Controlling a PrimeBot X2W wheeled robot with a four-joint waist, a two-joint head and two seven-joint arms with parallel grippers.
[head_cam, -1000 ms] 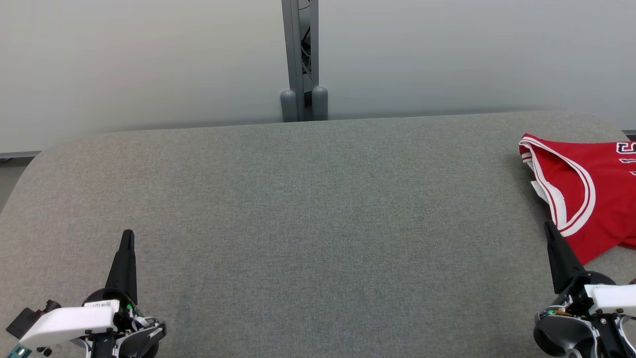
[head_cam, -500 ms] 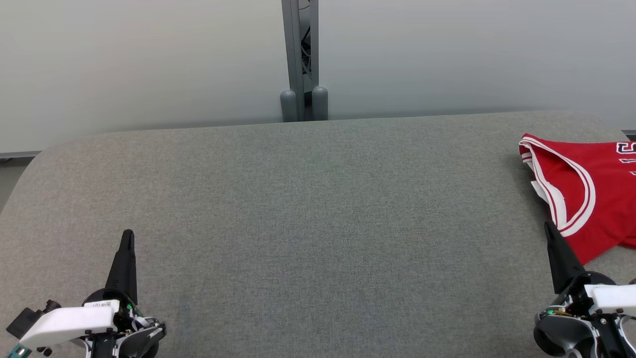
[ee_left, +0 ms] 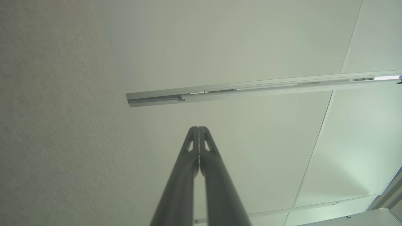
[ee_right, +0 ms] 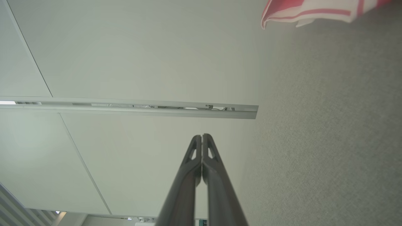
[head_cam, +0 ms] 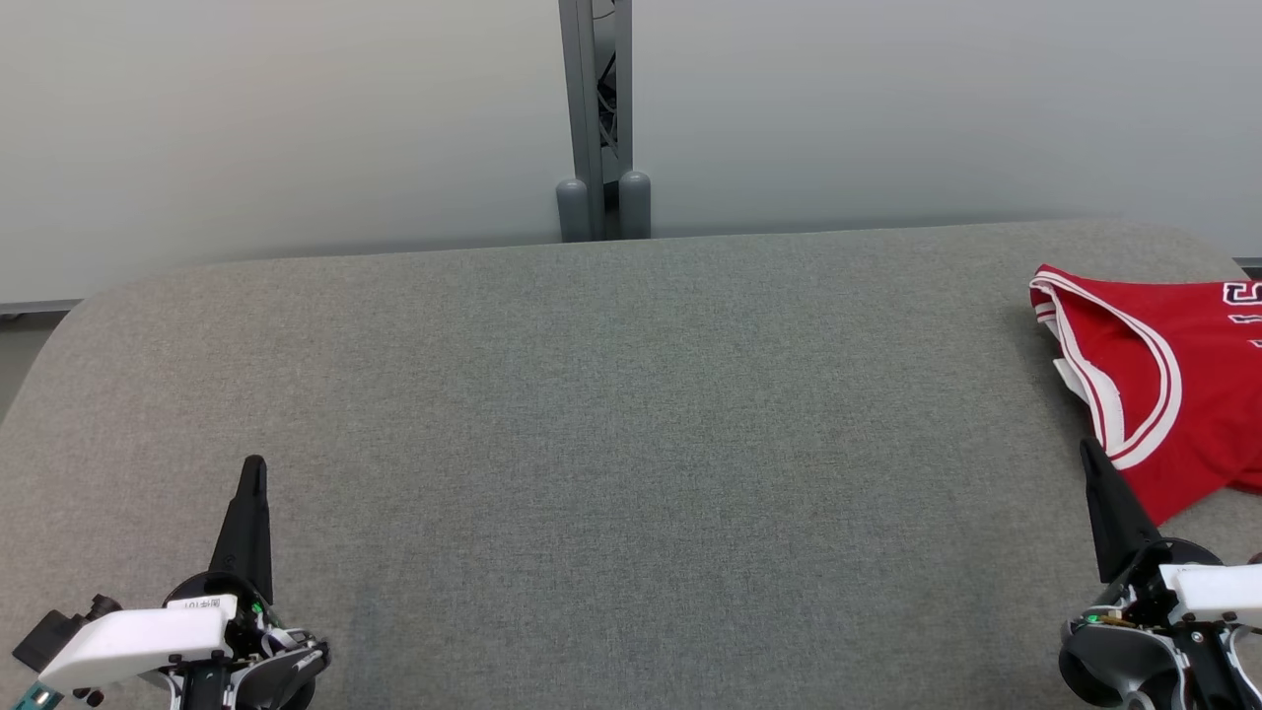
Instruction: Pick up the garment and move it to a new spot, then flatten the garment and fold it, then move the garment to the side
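Garment (head_cam: 1198,414) lettering (head_cam: 1244,293) in head view

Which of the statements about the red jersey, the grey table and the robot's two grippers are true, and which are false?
1. The red sleeveless jersey with white trim lies at the right end of the grey fabric-covered table. True.
2. The right gripper is shut on the jersey. False: its fingers are pressed together with nothing between them.
3. The left gripper is shut and empty. True.
4. The jersey lies in the middle of the table. False: the middle is bare grey fabric and the jersey runs off the picture's right edge.
5. A grey upright post stands behind the table's far edge. True.
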